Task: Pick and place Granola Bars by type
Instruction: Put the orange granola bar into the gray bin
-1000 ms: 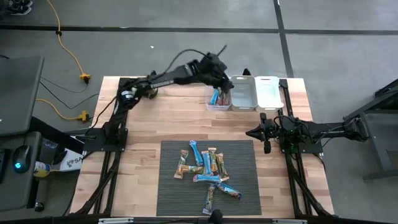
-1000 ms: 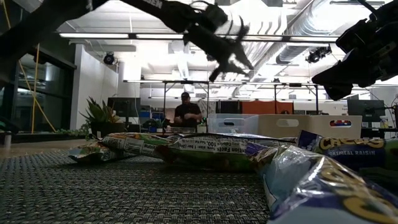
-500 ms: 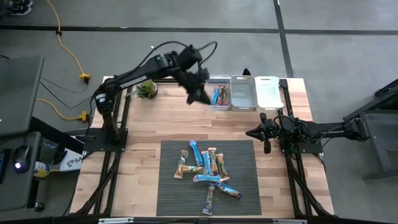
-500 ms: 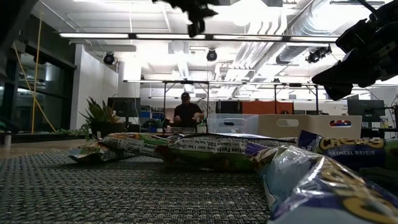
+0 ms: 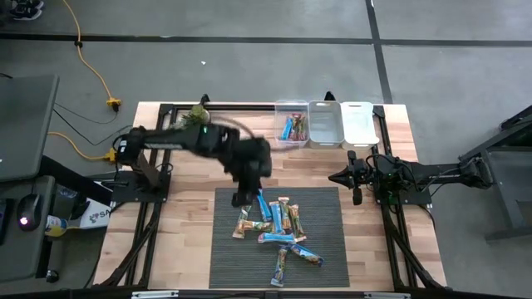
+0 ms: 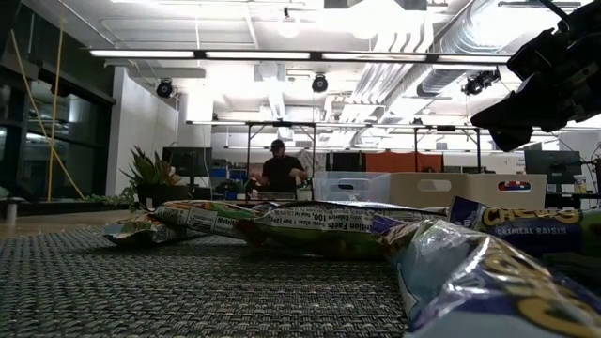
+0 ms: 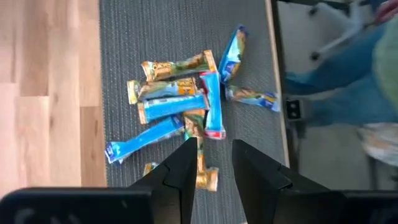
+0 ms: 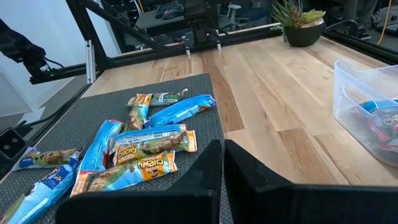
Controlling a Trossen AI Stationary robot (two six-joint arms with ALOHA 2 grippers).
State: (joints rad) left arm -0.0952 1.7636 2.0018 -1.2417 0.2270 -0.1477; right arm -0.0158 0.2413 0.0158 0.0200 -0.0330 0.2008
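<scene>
The left tool (image 5: 243, 198) has swung back from the bin (image 5: 292, 131) to hover over the bars (image 5: 277, 226) heaped on the mat (image 5: 324, 249) — fingers slightly parted, empty. Next pick looks imminent. The right tool (image 5: 337, 177) waits shut.

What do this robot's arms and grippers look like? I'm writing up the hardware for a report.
Both arms are dark, slim and jointed, with black cables along them. The left gripper has two flat, black, wedge-shaped fingers; the right gripper has matching black fingers. White lettering on the left arm is only partly legible.
</scene>
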